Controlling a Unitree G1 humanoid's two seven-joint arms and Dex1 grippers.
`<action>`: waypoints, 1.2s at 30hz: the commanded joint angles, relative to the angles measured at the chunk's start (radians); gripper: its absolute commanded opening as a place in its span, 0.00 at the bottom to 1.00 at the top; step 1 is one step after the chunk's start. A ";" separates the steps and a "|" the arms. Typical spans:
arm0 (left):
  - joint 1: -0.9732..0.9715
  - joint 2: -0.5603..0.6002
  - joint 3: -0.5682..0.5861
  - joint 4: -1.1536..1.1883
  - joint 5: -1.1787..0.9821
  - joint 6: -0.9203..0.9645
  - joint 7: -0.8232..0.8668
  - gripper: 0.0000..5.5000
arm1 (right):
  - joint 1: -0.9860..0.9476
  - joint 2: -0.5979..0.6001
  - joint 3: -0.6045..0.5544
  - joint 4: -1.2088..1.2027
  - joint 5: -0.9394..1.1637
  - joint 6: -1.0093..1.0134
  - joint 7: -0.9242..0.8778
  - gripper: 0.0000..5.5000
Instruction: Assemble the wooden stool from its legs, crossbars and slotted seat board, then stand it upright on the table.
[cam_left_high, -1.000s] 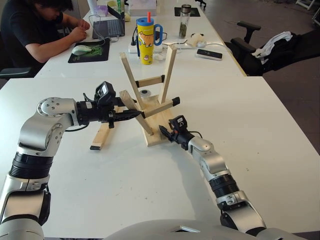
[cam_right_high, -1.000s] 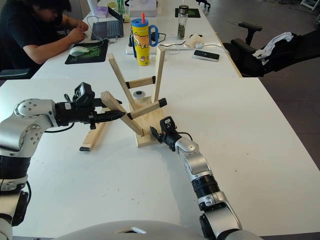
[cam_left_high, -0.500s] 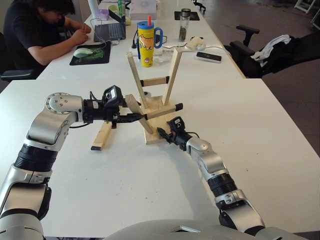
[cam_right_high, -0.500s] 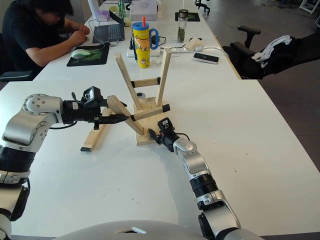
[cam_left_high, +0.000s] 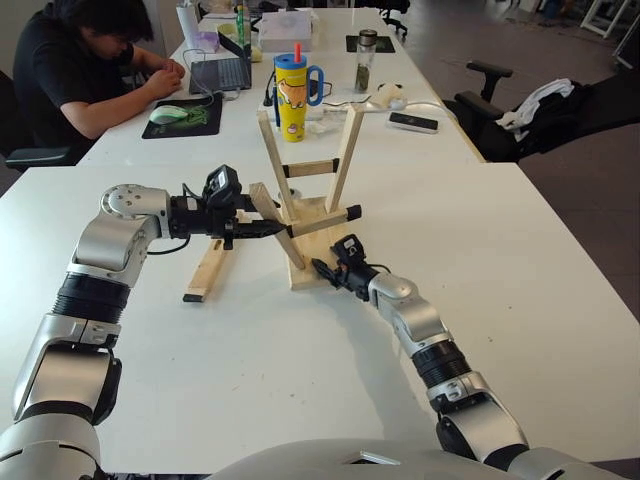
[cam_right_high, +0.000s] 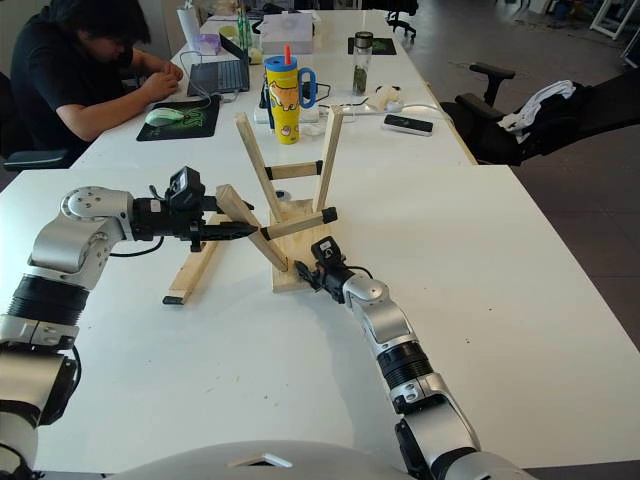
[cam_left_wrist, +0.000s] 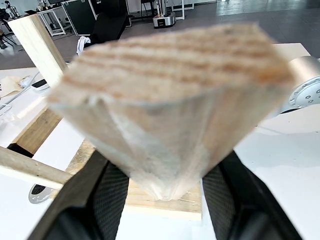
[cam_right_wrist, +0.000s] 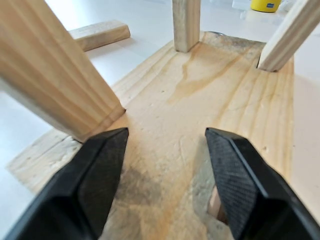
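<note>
Half built, standing legs-up on the surface: clenching the stool's (cam_left_high: 305, 168) slanted leg (cam_left_high: 287, 247) in the left pincer (cam_left_high: 268, 228), tipping it slightly straighter than a second ago; keeping the right pincer (cam_left_high: 325, 270) released over the seat board (cam_left_high: 318, 240), probably steadying.

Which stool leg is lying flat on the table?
The loose leg beside the seat board; the other three stick up from the board.

No legible text, labels or numbers
</note>
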 joint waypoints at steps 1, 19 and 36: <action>0.125 -0.013 -0.025 0.035 0.075 0.020 0.039 0.50 | 0.063 -0.006 0.034 0.098 -0.038 0.076 0.009 0.52; -0.342 -0.264 0.670 -0.449 -1.120 0.388 0.927 0.58 | 0.062 -0.015 0.014 0.135 -0.040 0.042 -0.006 0.52; 0.029 -0.344 0.249 -0.409 -0.526 0.262 1.005 0.08 | 0.048 -0.016 0.027 0.164 -0.042 0.029 -0.001 0.52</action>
